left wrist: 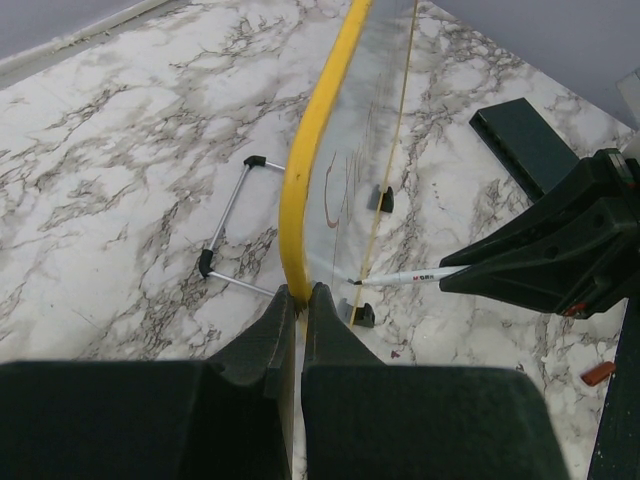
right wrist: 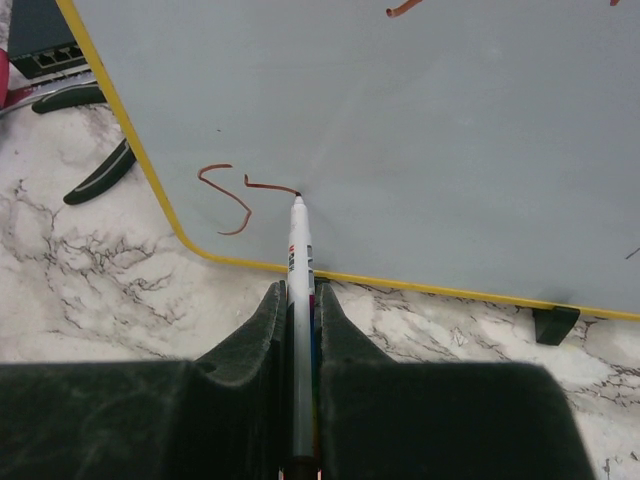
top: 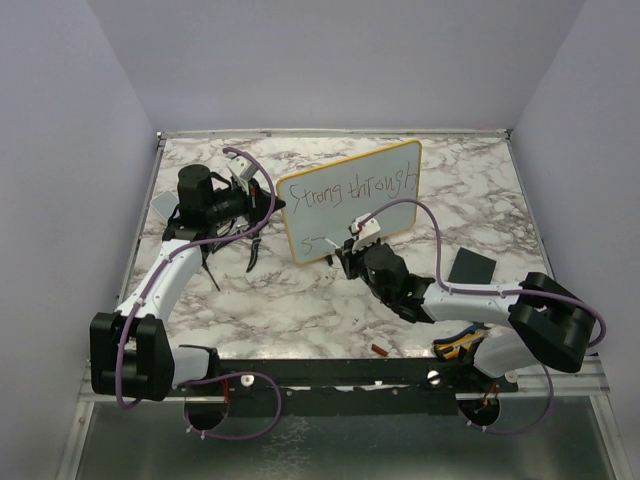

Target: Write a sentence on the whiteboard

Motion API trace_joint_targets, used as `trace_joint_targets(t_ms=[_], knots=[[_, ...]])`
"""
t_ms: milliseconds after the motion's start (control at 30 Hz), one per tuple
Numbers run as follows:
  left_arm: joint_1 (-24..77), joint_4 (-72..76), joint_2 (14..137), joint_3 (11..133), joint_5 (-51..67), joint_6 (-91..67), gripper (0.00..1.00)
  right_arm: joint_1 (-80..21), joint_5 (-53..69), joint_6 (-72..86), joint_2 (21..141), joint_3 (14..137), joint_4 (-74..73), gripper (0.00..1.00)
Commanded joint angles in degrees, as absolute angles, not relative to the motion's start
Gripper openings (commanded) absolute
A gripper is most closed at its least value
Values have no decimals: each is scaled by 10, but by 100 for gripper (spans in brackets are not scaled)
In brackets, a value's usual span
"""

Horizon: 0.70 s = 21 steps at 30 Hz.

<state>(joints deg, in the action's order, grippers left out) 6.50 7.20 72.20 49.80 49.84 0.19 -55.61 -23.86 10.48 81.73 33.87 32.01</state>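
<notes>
The whiteboard (top: pixel 350 205) stands tilted on the marble table, its yellow frame (left wrist: pixel 315 150) running edge-on through the left wrist view. My left gripper (left wrist: pixel 298 295) is shut on the frame's left edge (top: pixel 272 208). The sentence (top: pixel 345 190) reads roughly "Strong throught" on the top line. Below it is a short second line (right wrist: pixel 225 195) of an "S" and one more stroke. My right gripper (right wrist: pixel 300 290) is shut on a white marker (right wrist: pixel 300 260), whose tip touches the whiteboard (right wrist: pixel 400 120) at the end of that stroke. The marker (left wrist: pixel 410 276) also shows from the left wrist.
A small dark square slab (top: pixel 470 267) lies right of the board. Dark-handled pliers (right wrist: pixel 100 170) lie by the board's lower left corner. The board's wire stand (left wrist: pixel 225 235) rests behind it. A small red-brown cap (top: pixel 380 350) sits near the front edge.
</notes>
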Motion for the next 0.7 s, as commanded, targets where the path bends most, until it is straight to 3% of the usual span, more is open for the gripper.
trace_joint_targets(t_ms=[0, 200, 667], knots=[[64, 80, 709, 489, 483, 16, 0, -552, -266, 96, 799, 330, 311, 0], [64, 79, 710, 489, 483, 17, 0, -553, -167, 48, 757, 306, 359, 1], [64, 79, 712, 489, 484, 16, 0, -553, -193, 5, 806, 354, 400, 0]])
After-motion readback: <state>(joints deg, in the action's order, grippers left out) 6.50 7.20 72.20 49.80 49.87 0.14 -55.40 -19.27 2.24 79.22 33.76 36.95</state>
